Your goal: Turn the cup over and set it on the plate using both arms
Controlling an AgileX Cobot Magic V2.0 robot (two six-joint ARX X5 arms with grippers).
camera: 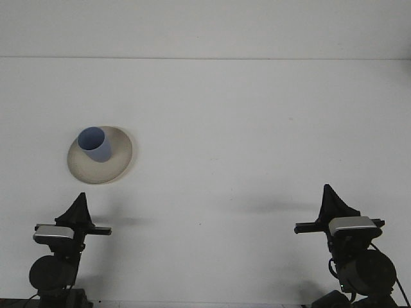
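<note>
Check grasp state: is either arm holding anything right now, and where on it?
Nothing is held. The blue cup stands open end up on the plate, with the left gripper and right gripper both back near the table's near edge, apart from it.

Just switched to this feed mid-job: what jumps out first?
The blue cup stands mouth-up on the beige plate, left of centre on the white table. Both arms sit low at the near edge, well apart from it: the left gripper just below the plate, the right gripper far to the right.
</note>
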